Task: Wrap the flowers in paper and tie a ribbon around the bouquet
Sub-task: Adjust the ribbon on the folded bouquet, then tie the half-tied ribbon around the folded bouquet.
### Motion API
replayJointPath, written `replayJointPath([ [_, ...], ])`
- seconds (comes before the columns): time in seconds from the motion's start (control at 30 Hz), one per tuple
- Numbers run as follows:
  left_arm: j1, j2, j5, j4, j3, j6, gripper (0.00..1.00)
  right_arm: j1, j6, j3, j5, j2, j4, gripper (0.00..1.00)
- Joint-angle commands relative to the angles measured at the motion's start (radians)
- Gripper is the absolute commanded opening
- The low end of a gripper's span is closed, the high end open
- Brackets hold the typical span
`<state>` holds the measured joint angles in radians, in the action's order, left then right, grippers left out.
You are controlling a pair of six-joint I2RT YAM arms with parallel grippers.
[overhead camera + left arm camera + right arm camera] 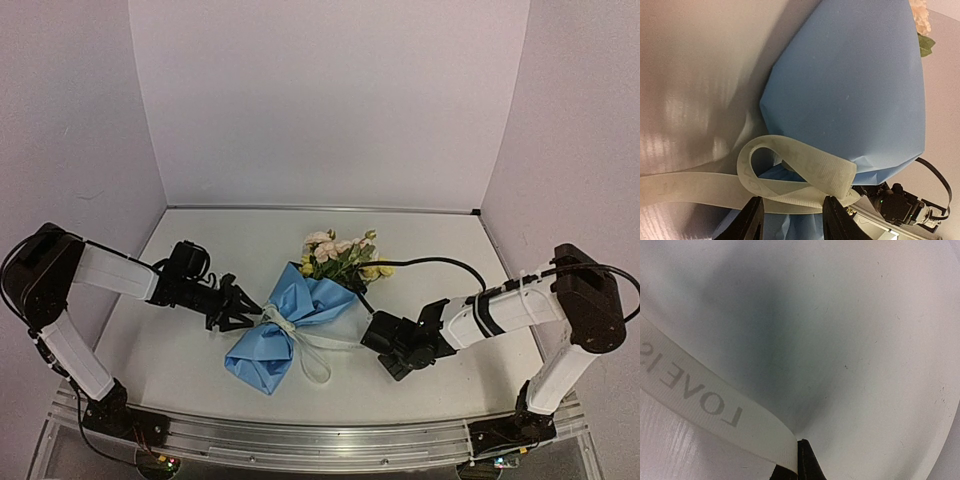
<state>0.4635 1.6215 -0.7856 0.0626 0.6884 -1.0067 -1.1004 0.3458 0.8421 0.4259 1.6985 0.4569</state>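
The bouquet lies on the table, its light blue paper point(290, 320) pinched at the waist and the flowers point(340, 255) pointing to the back right. A cream ribbon point(315, 350) circles the waist and trails in a loop toward the front right. My left gripper point(248, 310) sits at the waist's left side. In the left wrist view it point(792, 202) is open, with a folded loop of ribbon point(800, 167) lying across the gap in front of the paper point(855, 90). My right gripper point(368, 340) is shut on the lettered ribbon end point(705, 400), pinched at the fingertips point(807, 465).
White walls close the table at the back and both sides. A black cable point(430, 262) arcs from the right arm over the table to the right of the flowers. The metal rail point(320, 435) runs along the near edge.
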Motion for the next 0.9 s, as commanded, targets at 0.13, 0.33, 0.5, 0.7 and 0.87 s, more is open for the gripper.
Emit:
replayJointPath([
  [0.13, 0.023, -0.037, 0.12, 0.007, 0.039, 0.024, 0.15, -0.005, 0.016, 0.042, 0.061, -0.007, 0.035, 0.0],
  [0.33, 0.023, -0.16, 0.345, -0.172, 0.104, 0.196, 0.0, -0.005, 0.053, 0.047, 0.137, -0.014, 0.075, 0.0],
  [0.5, 0.026, -0.205, 0.346, -0.208, 0.085, 0.246, 0.03, 0.009, 0.078, 0.049, 0.172, -0.009, 0.103, 0.0],
  [0.7, 0.027, -0.151, 0.159, -0.094, 0.036, 0.297, 0.25, 0.018, 0.086, 0.049, 0.157, 0.003, 0.105, 0.0],
  [0.87, 0.028, -0.162, 0.158, -0.107, 0.018, 0.381, 0.31, 0.075, 0.138, 0.041, 0.132, 0.008, 0.142, 0.0],
])
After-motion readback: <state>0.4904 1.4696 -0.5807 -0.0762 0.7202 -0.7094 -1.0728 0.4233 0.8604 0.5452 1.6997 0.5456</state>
